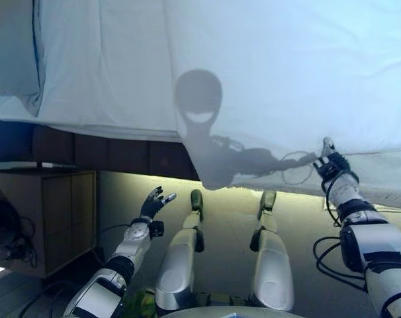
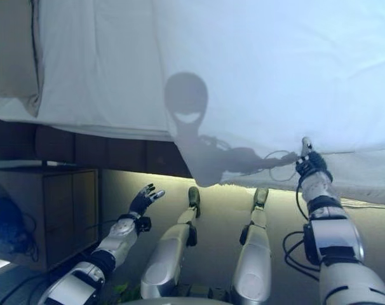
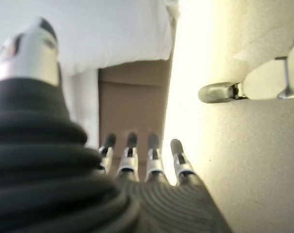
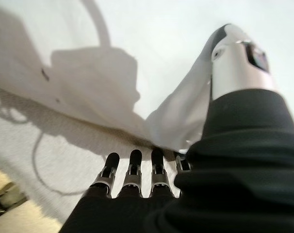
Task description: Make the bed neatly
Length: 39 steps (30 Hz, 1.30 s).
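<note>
A white cover (image 1: pixel 286 79) lies spread over the bed and hangs over its near side. My right hand (image 1: pixel 331 163) is at the cover's near hem on the right. In the right wrist view a fold of the cover (image 4: pixel 181 116) runs between the thumb (image 4: pixel 234 58) and the fingers (image 4: pixel 132 170), not pinched. My left hand (image 1: pixel 153 202) is open and empty, held in the air below the bed's edge over the floor. Its straight fingers (image 3: pixel 137 158) point toward the bed's dark base (image 3: pixel 132 104).
The bed's dark base (image 1: pixel 121 154) shows under the overhanging cover. A wooden bedside cabinet (image 1: pixel 55 218) stands at the left, close to my left arm. A pillow (image 1: pixel 12 53) lies at the bed's far left. Beige floor (image 1: pixel 230 205) runs along the bed.
</note>
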{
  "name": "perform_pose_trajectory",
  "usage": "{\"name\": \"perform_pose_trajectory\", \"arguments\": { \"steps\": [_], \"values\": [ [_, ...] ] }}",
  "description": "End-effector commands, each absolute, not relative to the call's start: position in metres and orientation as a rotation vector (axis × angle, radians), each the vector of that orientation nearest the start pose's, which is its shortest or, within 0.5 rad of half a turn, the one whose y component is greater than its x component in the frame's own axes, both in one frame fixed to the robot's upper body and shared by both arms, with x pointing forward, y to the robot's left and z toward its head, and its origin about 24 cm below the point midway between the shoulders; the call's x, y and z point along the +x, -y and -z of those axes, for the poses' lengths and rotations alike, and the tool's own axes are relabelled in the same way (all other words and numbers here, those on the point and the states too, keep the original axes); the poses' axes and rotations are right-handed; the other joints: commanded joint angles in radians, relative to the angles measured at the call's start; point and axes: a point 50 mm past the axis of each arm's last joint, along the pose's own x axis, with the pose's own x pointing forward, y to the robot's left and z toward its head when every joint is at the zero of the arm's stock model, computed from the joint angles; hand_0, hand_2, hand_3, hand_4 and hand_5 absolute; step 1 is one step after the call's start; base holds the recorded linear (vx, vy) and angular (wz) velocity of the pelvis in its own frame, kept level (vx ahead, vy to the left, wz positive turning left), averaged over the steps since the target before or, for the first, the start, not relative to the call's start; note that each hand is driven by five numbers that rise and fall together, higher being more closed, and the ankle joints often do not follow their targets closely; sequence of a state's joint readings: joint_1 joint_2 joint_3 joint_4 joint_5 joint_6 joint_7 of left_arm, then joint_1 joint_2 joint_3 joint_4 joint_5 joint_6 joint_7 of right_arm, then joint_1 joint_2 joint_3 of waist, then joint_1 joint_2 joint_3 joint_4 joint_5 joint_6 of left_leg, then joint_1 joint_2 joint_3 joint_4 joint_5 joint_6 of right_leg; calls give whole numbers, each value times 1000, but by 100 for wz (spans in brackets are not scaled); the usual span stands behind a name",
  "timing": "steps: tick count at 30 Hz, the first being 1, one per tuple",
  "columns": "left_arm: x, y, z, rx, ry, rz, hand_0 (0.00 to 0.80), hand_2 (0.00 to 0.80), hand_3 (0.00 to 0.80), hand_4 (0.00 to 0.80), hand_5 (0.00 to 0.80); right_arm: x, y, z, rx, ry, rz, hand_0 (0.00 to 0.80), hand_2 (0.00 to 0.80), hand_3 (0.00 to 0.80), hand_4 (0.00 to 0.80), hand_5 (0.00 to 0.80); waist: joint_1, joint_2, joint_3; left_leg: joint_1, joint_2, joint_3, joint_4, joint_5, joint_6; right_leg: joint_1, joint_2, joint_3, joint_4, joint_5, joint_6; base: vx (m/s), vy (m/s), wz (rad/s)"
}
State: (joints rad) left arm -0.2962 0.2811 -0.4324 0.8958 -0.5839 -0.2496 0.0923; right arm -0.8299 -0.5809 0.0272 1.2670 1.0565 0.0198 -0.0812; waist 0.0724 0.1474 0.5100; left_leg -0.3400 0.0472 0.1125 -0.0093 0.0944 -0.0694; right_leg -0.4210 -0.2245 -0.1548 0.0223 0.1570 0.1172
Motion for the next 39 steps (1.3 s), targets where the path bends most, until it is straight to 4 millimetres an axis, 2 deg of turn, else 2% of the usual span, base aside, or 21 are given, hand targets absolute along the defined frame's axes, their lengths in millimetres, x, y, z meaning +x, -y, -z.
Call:
{"name": "perform_pose_trajectory", "arguments": {
  "steps": [1, 6, 12, 13, 17, 20, 23, 29, 36, 39],
  "values": [
    [251, -179, 68, -60, -428, -27, 0, 0, 0, 0, 0, 378, 328, -166, 457, 18, 422, 0, 0, 0, 0, 0, 28, 30, 10, -82, 22, -13, 36, 13, 2, -127, -47, -8, 128, 1, 23, 0, 56, 3],
    [242, -179, 72, -77, -423, -11, 0, 0, 0, 0, 0, 391, 308, -206, 447, 147, 294, 0, 0, 0, 0, 0, 28, 44, 10, -85, 26, -3, 28, 18, -5, -138, -50, -4, 138, -10, 23, 16, 64, -2],
    [236, -180, 75, -88, -428, 2, 0, 0, 0, 0, 0, 399, 276, -224, 408, 226, 114, 0, 0, 0, 0, 0, 25, 42, 6, -49, 29, 14, 20, 19, -11, -107, -58, -8, 132, -10, 25, 17, 67, -6],
    [236, -181, 75, -89, -426, 5, 0, 0, 0, 0, 0, 399, 274, -225, 392, 248, 96, 800, 800, 800, 800, 800, 24, 41, 3, -45, 30, 17, 20, 19, -11, -104, -59, -8, 130, -9, 26, 21, 61, -6],
    [233, -180, 76, -97, -429, 17, 0, 0, 0, 0, 0, 398, 268, -228, 348, 280, 55, 800, 800, 800, 800, 800, 20, 41, -14, -20, 32, 28, 24, 17, -11, -78, -69, -12, 124, -7, 26, 24, 70, -6],
    [232, -177, 77, -89, -443, 61, 0, 0, 0, 0, 0, 397, 266, -221, 352, 255, 44, 800, 800, 800, 800, 800, 16, 39, -26, 5, 34, 35, 23, 11, -11, -53, -72, -12, 118, -9, 26, 14, 45, -11],
    [230, -173, 80, -53, -466, 107, 0, 0, 0, 0, 0, 398, 260, -204, 358, 194, 22, 800, 800, 800, 800, 800, 16, 29, -44, 37, 38, 42, 17, 6, -11, -18, -74, -19, 107, -9, 27, 14, 10, -5],
    [225, -175, 93, 38, -595, 195, 0, 0, 0, 0, 0, 399, 241, -164, 381, 53, -15, 800, 800, 800, 800, 800, 12, -18, -85, 113, 55, 58, 6, -5, -13, 71, -68, -36, 72, -9, 29, 40, -29, 6],
    [222, -176, 103, 84, -688, 195, 0, 0, 0, 0, 0, 391, 220, -116, 442, -89, -70, 800, 800, 800, 800, 800, -4, -68, -152, 224, 81, 72, 1, -17, -20, 214, -64, -51, 33, -21, 26, 97, -28, 0],
    [219, -175, 107, 89, -716, 207, 0, 0, 0, 0, 0, 388, 213, -104, 449, -126, -96, 800, 800, 800, 800, 800, -5, -81, -180, 251, 84, 70, -6, -12, -21, 253, -60, -54, 19, -20, 23, 113, -21, -4]
  ]
}}
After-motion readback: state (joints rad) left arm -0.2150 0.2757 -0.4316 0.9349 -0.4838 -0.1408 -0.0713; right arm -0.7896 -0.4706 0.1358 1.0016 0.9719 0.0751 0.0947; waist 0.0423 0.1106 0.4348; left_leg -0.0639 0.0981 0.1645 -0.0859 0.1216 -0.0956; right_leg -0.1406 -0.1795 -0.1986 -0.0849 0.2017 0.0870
